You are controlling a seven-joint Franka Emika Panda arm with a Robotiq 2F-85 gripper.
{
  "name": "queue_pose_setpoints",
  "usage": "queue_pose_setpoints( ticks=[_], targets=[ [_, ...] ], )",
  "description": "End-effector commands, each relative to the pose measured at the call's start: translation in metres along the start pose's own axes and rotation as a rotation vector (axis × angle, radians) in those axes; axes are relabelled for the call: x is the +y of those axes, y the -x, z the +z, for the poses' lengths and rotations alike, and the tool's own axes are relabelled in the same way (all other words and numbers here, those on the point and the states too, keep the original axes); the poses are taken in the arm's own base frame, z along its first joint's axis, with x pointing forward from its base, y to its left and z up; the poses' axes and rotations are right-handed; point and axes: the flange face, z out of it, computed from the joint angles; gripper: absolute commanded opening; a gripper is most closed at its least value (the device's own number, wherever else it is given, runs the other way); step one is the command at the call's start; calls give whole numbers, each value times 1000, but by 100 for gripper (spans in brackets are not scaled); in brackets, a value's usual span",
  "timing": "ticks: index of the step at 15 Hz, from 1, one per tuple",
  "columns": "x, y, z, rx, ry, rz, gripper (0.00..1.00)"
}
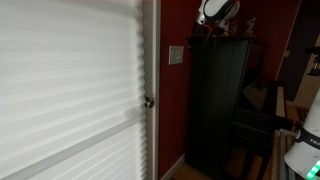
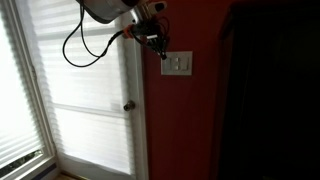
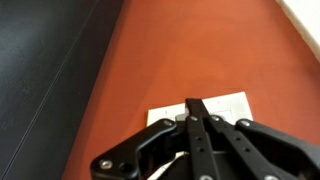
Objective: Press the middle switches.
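A small pale switch plate (image 2: 178, 64) hangs on the red wall right of the door frame; it shows in both exterior views (image 1: 176, 55). Its middle switches are barely discernible. My gripper (image 2: 158, 46) is just up and left of the plate, close to the wall. In the wrist view the plate (image 3: 235, 105) lies under my gripper (image 3: 197, 104), whose fingers are shut together and empty. The fingertips point at the plate's middle and hide the switches there. I cannot tell whether they touch.
A white door with blinds (image 1: 70, 90) and a round metal knob (image 2: 129, 106) stands beside the plate. A tall black cabinet (image 1: 222, 100) stands close on the plate's other side. The arm's cable (image 2: 85, 45) loops in front of the door.
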Motion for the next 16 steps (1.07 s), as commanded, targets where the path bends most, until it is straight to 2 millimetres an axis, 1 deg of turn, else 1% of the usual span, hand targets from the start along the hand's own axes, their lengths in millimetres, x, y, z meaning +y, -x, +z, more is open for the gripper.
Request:
queue_pose_setpoints(
  ticks=[1,2,3,6,11,12,16],
  targets=[
    [-5,-25,12,87,33,37,0],
    [-5,-28,18,79,34,51,0],
    [-5,-15,9,53,14,26,1],
    [-6,-21,18,56,20,37,1],
    [-6,-23,18,57,20,39,0],
    [-7,-27,20,75,27,40,0],
    [-9,-30,28,104,45,17,0]
  ],
)
